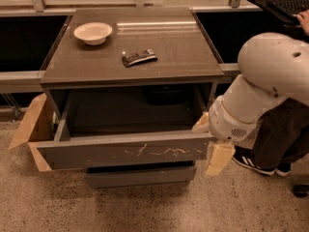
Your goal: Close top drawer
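Note:
The top drawer [125, 151] is pulled far out of the grey cabinet [130, 57]. Its wide front panel has pale scratch marks across the middle, and its inside looks dark, with a black object at the back right. My gripper [210, 141] is at the right end of the drawer front, on the white arm [270, 76] that comes in from the right. It is open. One cream finger [218, 158] hangs in front of the panel's right corner and the other [200, 125] sits behind it, over the drawer's right side. It holds nothing.
A narrower plain drawer front [140, 175] sits below. A white bowl [93, 33] and a dark snack bar [139, 57] lie on the cabinet top. A cardboard box [31, 124] stands at the left. A person's legs and shoes [263, 161] are at the right.

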Available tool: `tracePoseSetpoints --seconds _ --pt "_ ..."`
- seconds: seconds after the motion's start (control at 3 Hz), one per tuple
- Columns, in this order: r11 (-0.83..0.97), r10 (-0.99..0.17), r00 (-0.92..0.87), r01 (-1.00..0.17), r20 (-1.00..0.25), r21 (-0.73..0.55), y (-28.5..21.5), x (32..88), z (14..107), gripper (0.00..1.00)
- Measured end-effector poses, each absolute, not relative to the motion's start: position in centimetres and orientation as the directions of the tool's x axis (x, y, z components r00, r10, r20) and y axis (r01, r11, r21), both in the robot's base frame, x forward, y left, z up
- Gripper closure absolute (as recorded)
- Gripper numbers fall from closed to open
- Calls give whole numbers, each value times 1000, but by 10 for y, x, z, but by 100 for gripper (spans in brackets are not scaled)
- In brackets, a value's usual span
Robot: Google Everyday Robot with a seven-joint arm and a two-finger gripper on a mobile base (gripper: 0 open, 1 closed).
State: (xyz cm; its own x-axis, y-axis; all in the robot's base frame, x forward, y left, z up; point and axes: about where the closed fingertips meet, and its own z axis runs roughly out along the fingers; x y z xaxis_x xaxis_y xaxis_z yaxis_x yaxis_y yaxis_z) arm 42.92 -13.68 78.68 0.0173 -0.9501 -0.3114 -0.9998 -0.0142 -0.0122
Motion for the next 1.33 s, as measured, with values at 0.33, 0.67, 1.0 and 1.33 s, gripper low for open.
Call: tracePoseSetpoints --seconds 0.33,0.67,1.0,1.33 --pt "-31 -944 14 -998 -329 48 -124 422 737 58" --pt "-28 -939 0 -997 -343 78 -118 423 707 81" --pt "-28 -939 -1 -997 -344 78 -118 423 706 100" --pt "-28 -939 -1 -997 -344 78 -118 423 706 100"
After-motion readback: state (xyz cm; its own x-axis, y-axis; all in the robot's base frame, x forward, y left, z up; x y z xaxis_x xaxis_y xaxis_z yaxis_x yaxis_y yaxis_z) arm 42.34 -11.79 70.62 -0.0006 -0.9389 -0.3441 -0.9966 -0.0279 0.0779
